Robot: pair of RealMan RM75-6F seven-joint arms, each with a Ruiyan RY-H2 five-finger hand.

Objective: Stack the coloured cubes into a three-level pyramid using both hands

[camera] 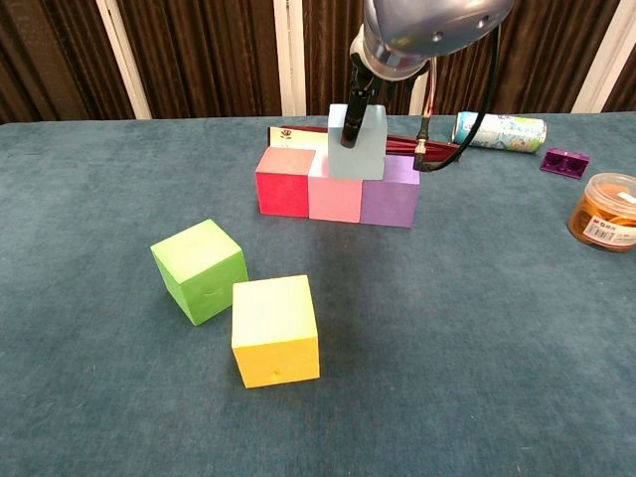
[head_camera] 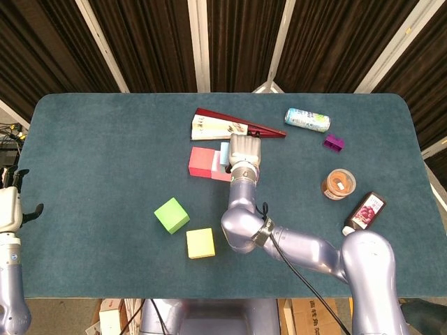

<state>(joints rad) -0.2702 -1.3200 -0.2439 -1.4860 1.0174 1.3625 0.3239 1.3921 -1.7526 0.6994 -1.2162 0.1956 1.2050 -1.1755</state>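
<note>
A red cube (camera: 283, 181), a pink cube (camera: 335, 189) and a purple cube (camera: 390, 192) stand in a row, touching. My right hand (head_camera: 244, 150) holds a light blue cube (camera: 356, 142) from above, over the seam between the pink and purple cubes; whether it rests on them I cannot tell. A dark finger (camera: 353, 114) runs down the blue cube's front face. A green cube (camera: 199, 270) and a yellow cube (camera: 275, 329) lie loose nearer the front, with a small gap between them. My left hand (head_camera: 10, 208) hangs at the far left edge, off the table, holding nothing.
Behind the row lies a dark red folding fan (head_camera: 234, 127). To the right are a lying can (head_camera: 307, 120), a small purple block (head_camera: 334, 143), an orange-filled jar (head_camera: 339, 184) and a dark bottle (head_camera: 364, 211).
</note>
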